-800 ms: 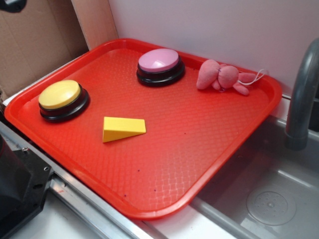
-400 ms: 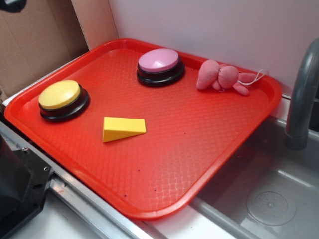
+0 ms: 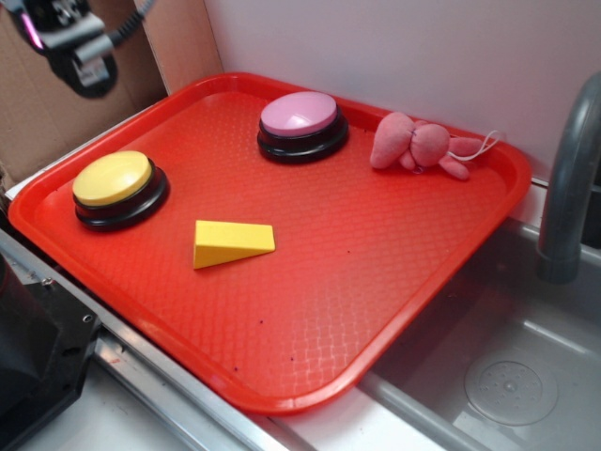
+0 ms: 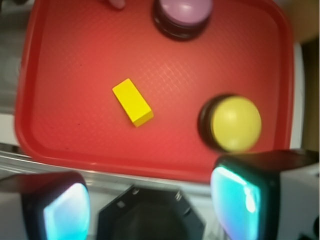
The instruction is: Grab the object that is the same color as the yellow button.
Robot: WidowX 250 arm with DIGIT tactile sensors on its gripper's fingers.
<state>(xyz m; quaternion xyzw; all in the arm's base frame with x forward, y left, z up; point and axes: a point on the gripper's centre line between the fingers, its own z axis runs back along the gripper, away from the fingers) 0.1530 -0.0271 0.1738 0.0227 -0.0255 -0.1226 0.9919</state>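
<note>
- Black and glowing, the end effector [image 4: 150, 210] hangs high over the near-left edge of the tray, its two fingers [image 4: 240, 200] spread wide apart with nothing between them; in the exterior view only a dark piece of it [image 3: 70, 42] pokes in at the top left corner.
- Yellow wedge, the object [image 4: 132, 102], sits on the red tray [image 4: 75, 60] well away from the fingers, lying flat and free, clear of everything around it.
- From the exterior view the object [image 3: 232, 242] rests near the tray's [image 3: 310, 310] middle-left, just beside the yellow button [image 3: 115, 183] but not touching it.
- Through the wrist camera the yellow button [image 4: 235, 124] shows close above the lit finger, domed top on its black base.
- Further out, the pink button [image 3: 300, 122] stands toward the tray's back edge, with a pink plush toy [image 3: 423, 146] beside it near the rim.
- Beyond the tray, a grey sink basin [image 3: 507, 366] and a faucet [image 3: 568, 178] sit beside the counter [image 3: 150, 423].
</note>
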